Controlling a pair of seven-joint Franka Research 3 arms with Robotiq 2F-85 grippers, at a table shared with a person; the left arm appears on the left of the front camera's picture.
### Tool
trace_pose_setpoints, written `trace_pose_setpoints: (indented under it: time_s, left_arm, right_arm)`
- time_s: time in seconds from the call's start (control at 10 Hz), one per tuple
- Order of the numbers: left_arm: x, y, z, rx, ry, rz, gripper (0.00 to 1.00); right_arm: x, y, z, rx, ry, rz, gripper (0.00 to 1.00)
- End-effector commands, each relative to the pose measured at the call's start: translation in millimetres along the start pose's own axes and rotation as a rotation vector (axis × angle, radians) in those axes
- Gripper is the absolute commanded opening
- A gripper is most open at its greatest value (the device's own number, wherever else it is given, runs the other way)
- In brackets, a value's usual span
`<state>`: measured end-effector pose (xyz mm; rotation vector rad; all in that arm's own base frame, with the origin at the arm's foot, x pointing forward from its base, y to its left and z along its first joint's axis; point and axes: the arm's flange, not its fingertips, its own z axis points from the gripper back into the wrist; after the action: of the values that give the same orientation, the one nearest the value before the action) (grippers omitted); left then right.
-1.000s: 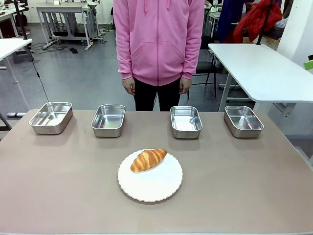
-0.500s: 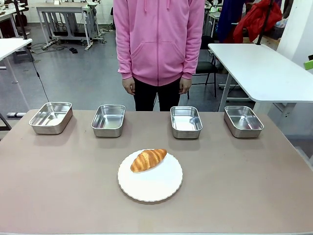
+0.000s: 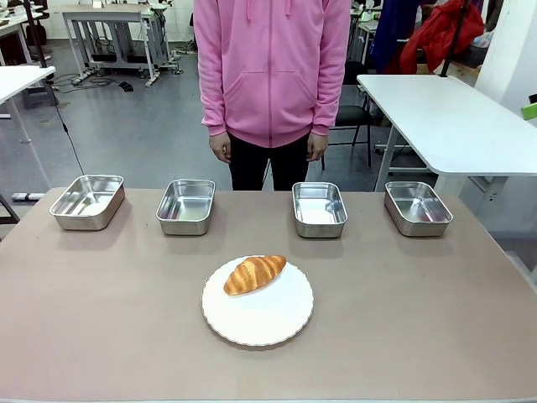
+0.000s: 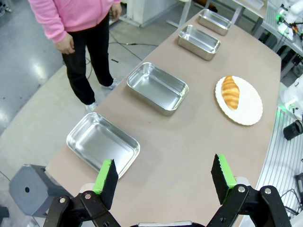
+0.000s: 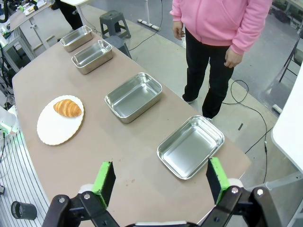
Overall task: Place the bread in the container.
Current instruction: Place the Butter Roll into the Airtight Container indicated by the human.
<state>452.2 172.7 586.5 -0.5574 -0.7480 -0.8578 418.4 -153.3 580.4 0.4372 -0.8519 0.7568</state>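
Observation:
A golden-brown croissant lies on a round white plate in the middle of the table; it also shows as the croissant and the croissant in the wrist views. Along the far edge stand four alike steel trays: one tray, a second tray, a third tray and the rightmost tray. All look empty. My left gripper hangs open high above the table's left end. My right gripper hangs open above the right end.
A person in a pink hoodie stands at the far side behind the middle trays, hands down at the sides. A white table stands at the back right. Bare tabletop surrounds the plate.

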Motion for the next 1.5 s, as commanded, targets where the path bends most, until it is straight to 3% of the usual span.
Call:
trace_pose_setpoints:
  time_s: [0.0, 1.4]
  left_arm:
    - [1.3, -0.8, -0.3, -0.003, -0.004, -0.006, 1.0]
    - [1.3, -0.8, -0.3, -0.003, -0.004, -0.006, 1.0]
  right_arm:
    - [0.5, 0.9, -1.3, 0.003, -0.02, 0.009, 1.0]
    - [0.5, 0.9, -1.3, 0.003, -0.02, 0.009, 1.0]
